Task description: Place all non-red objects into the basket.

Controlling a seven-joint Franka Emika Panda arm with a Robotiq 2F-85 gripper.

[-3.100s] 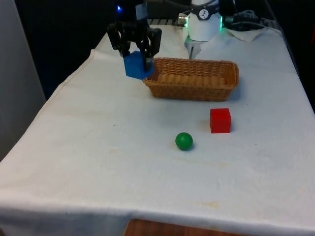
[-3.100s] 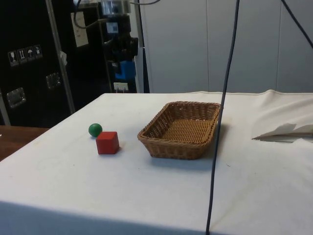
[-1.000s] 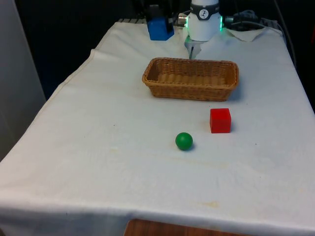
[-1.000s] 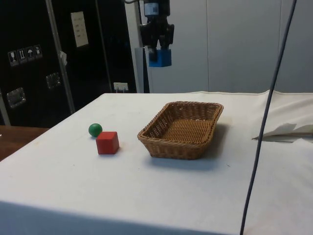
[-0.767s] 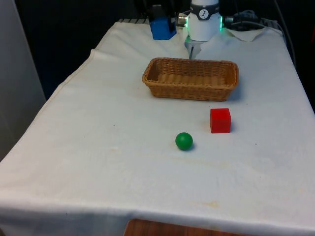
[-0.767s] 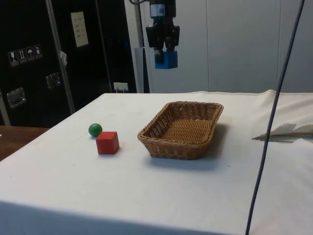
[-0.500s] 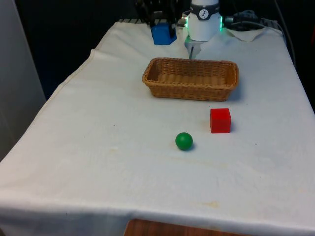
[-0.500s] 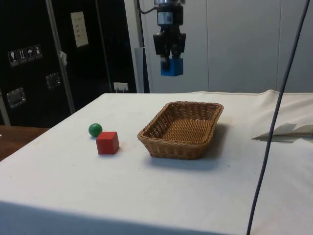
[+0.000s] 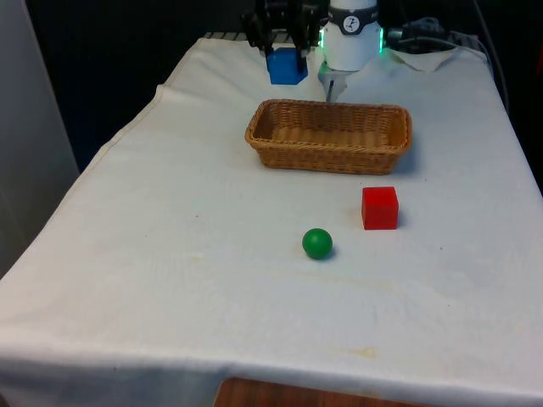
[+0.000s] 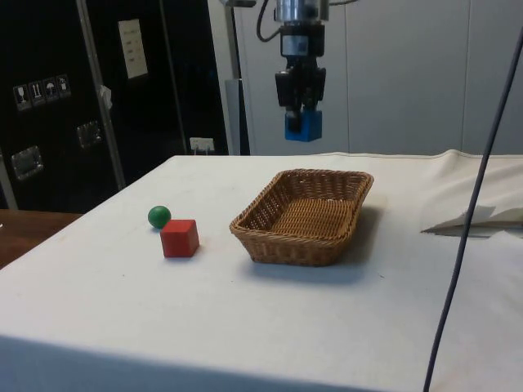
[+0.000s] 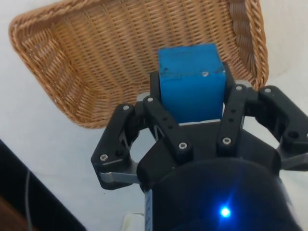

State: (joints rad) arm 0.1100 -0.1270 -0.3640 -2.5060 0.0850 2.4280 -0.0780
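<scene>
White cloth (image 9: 170, 254) below, gripper (image 11: 192, 103) clamped on blue cube (image 11: 191, 82), cube's lower half in view, above basket (image 11: 86, 57).

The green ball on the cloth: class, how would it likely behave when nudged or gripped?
The green ball is round, so a nudge would probably roll it across the flat cloth. Its curved sides may slip from closing jaws unless centred. It looks rigid, unlikely to squash.

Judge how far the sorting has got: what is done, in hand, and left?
Done: nothing lies in the basket yet. In hand: the claw holds the blue cube in the air above the basket. Left: release it, then fetch the green ball; the red cube stays.
</scene>
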